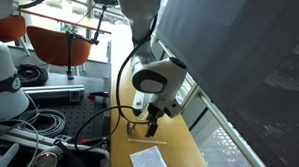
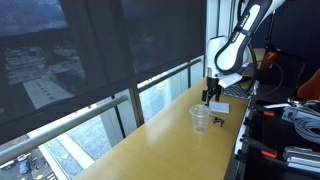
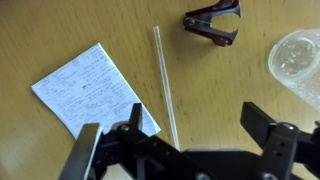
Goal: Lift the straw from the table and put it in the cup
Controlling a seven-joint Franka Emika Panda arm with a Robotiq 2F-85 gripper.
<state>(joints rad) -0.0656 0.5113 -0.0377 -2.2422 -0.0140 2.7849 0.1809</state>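
Robotics lab in an office building, high up. Arm [image 2: 243, 35] seen by a perforated bench [image 1: 73, 113]; coiled cables [image 1: 38, 120] piled there. Orange chairs [image 1: 66, 46] noted behind. Wood counter [image 2: 180, 140] run along shaded windows [image 2: 100, 50]; rooftops [image 2: 40, 90] seen below. Staple remover [image 3: 215, 25] left on counter.

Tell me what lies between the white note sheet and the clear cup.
The straw lies between the note sheet and the cup, on bare wood, in the wrist view; the dark clip sits off that line.
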